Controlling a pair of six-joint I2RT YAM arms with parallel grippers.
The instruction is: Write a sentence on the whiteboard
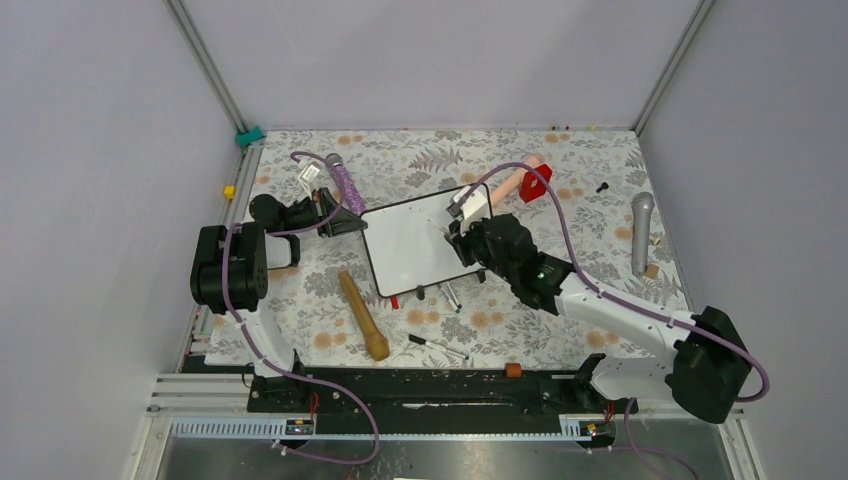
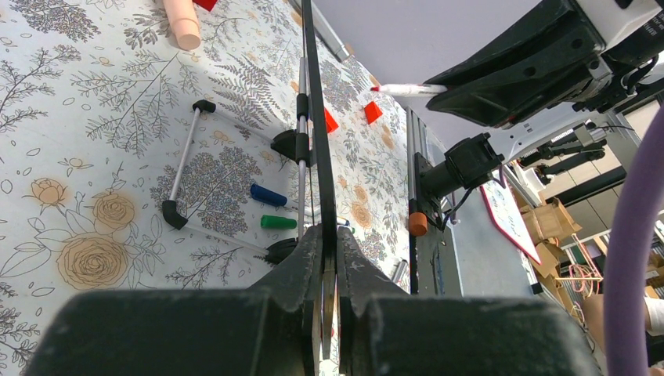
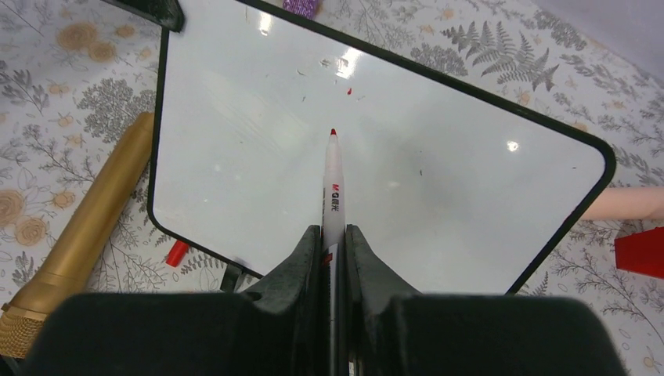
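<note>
The whiteboard (image 1: pixel 412 242) lies tilted in the middle of the table, its face blank apart from tiny specks; no red sentence shows on it. My left gripper (image 1: pixel 345 222) is shut on the board's left edge, seen edge-on in the left wrist view (image 2: pixel 317 141). My right gripper (image 1: pixel 462 243) is shut on a white marker (image 3: pixel 333 188) with a red tip, held over the board (image 3: pixel 235 157) near its right side. The tip points at the board's middle; I cannot tell if it touches.
A gold microphone (image 1: pixel 363 316) lies in front of the board, a purple one (image 1: pixel 346 182) behind the left gripper, a grey one (image 1: pixel 641 230) at far right. A red block (image 1: pixel 534 184), a peach cylinder (image 1: pixel 512 181) and loose markers (image 1: pixel 437 346) lie around. Coloured caps (image 2: pixel 278 222) lie under the board.
</note>
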